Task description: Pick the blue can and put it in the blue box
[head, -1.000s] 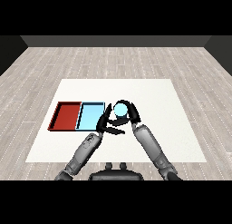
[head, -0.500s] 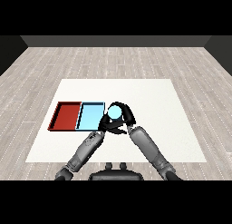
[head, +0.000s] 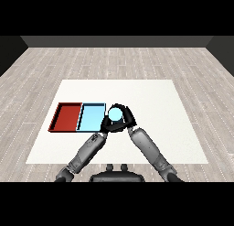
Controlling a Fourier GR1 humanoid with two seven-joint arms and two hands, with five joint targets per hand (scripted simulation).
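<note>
A: Blue can (head: 115, 113) status, head view?

B: Held by the right hand (head: 124, 122), fingers (head: 129, 114) curled round it. Only its pale blue round top shows. It sits just past the right edge of the light blue tray (head: 91, 118), at about 3 o'clock from the tray's centre. Can't tell whether it's touching the tabletop (head: 151, 97) or lifted.

A: Left hand?

B: Left hand (head: 106, 126) is close against the right hand, at about 7 o'clock from the can, near the blue tray's lower right corner. The two black hands overlap there, so I can't tell whether the left one is spread or closed.

A: Trays?

B: Red tray (head: 66, 117) at 9 o'clock from the blue one, the two touching side by side. Both lie on the left half of the white tabletop. Both forearms come in from the lower edge and converge at the can.
</note>
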